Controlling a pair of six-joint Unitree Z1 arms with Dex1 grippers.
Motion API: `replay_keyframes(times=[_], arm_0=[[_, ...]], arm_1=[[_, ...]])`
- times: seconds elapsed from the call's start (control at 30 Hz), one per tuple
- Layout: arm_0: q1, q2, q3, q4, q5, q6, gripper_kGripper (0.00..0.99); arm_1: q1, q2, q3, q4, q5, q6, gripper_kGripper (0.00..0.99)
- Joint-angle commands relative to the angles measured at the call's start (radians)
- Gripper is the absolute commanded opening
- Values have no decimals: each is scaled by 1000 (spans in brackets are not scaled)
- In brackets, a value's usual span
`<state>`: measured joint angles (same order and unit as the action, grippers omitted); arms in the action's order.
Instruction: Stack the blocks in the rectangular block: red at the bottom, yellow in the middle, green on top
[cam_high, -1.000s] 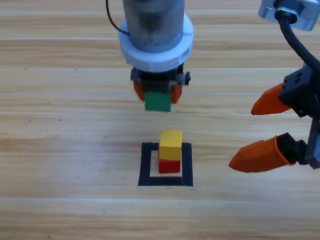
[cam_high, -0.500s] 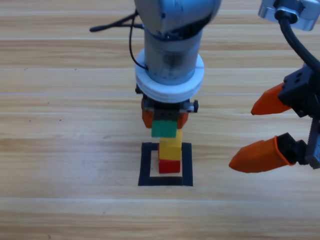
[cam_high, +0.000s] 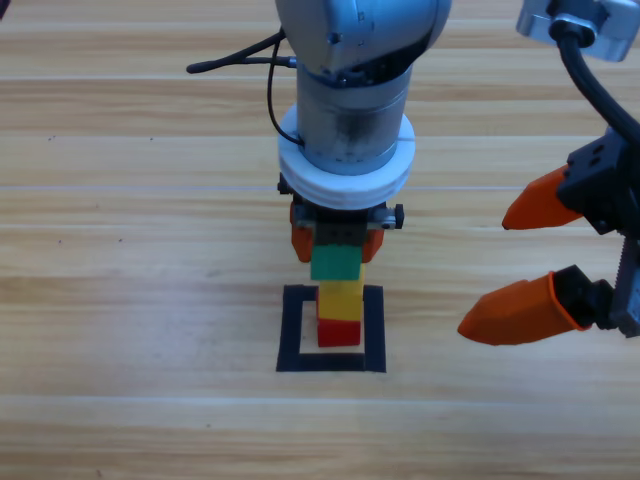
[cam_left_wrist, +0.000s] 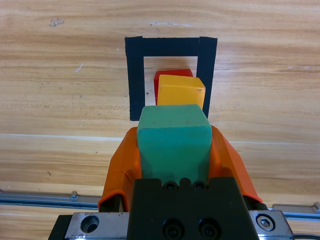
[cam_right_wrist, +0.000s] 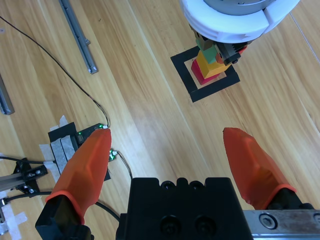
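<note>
Inside the rectangular block (cam_high: 291, 330) of dark tape, the yellow cube (cam_high: 340, 299) rests on the red cube (cam_high: 339, 333). My left gripper (cam_high: 336, 244) hangs straight over this pair, shut on the green cube (cam_high: 335, 264). In the left wrist view the green cube (cam_left_wrist: 173, 141) sits between the orange jaws, with the yellow cube (cam_left_wrist: 180, 91), the red cube (cam_left_wrist: 165, 76) and the rectangular block (cam_left_wrist: 134, 75) below it. Whether green touches yellow I cannot tell. My right gripper (cam_high: 525, 262) waits open at the right edge; its wrist view shows the stack (cam_right_wrist: 208, 67) far off.
In the right wrist view, metal rails (cam_right_wrist: 77, 35) run across the wood, and a taped-down circuit board (cam_right_wrist: 75, 141) with thin black cables lies at the left. A black cable (cam_high: 235, 62) loops off the left arm at the top.
My left gripper has carried the green cube from behind the taped square to right above the yellow cube, coming lower. The right arm has stayed still.
</note>
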<state>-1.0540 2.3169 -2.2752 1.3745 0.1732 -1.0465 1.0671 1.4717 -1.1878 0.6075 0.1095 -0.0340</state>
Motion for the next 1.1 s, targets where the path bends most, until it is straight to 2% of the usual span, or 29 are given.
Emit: replay_keyframes(times=[0.03,1.1], arm_0=[[-21,64,0,-2,-8,-3,0],[-23,62,54,-58,-8,17,0]], arm_1=[[-21,-7,36,-14,-17,3,989],[-21,-4,36,-14,-17,3,989]])
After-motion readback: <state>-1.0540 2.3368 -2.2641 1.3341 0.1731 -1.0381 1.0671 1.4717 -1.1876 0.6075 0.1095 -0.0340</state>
